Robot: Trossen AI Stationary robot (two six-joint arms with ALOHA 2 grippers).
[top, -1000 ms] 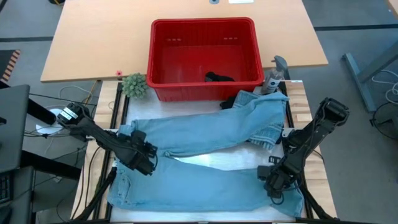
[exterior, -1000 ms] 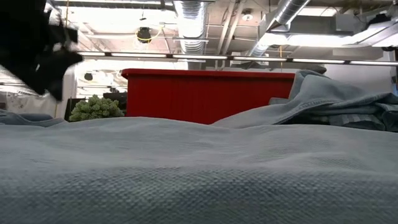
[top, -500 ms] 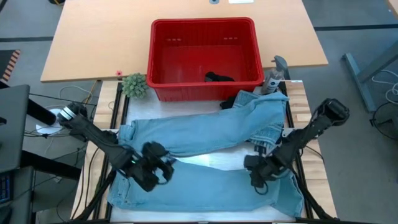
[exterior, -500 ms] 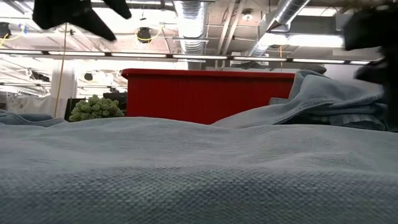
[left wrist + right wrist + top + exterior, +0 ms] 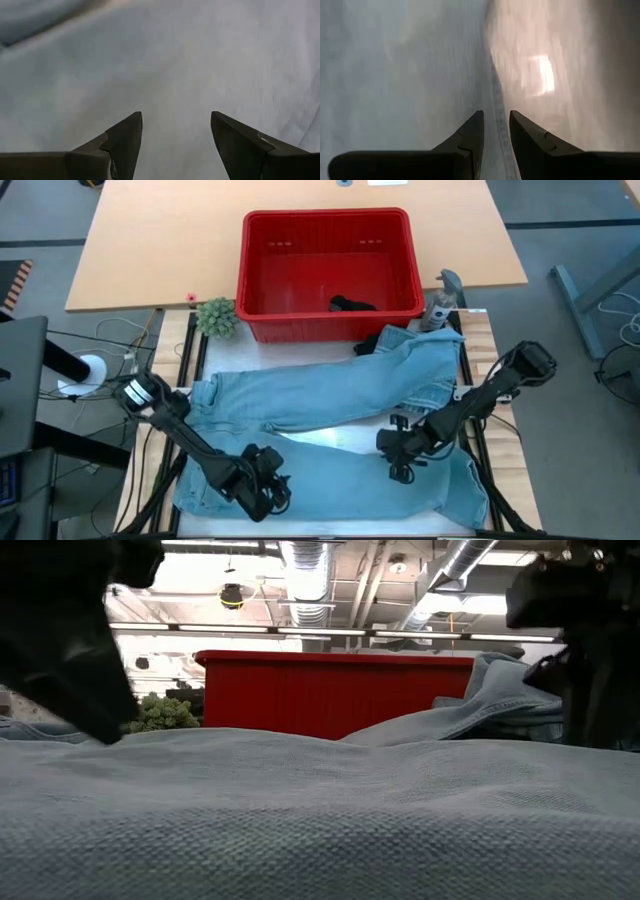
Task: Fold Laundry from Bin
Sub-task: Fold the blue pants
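Light blue denim jeans [image 5: 330, 480] lie spread on the white table top. Their two legs part around a strip of bare table, and the far leg's right end [image 5: 425, 365] is bunched up against the red bin [image 5: 326, 217]. A black garment [image 5: 352, 305] lies on the bin's floor. My left gripper [image 5: 265, 490] hangs open over the left half of the near leg, with plain denim [image 5: 175, 60] below its fingers. My right gripper [image 5: 395, 455] hovers over the near leg's far edge [image 5: 495, 95], its fingers a narrow gap apart with nothing between them.
A small green plant [image 5: 215, 317] stands at the bin's near left corner. A grey object [image 5: 445, 295] sits to the right of the bin. Black frame rails run along both table sides [image 5: 190, 360]. The low view shows denim in front of the bin [image 5: 335, 690].
My left gripper has swung from the near leg's far edge toward the table's near edge and to the right, tipping downward. My right gripper has moved left along the near leg toward its far edge. The jeans have stayed where they were.
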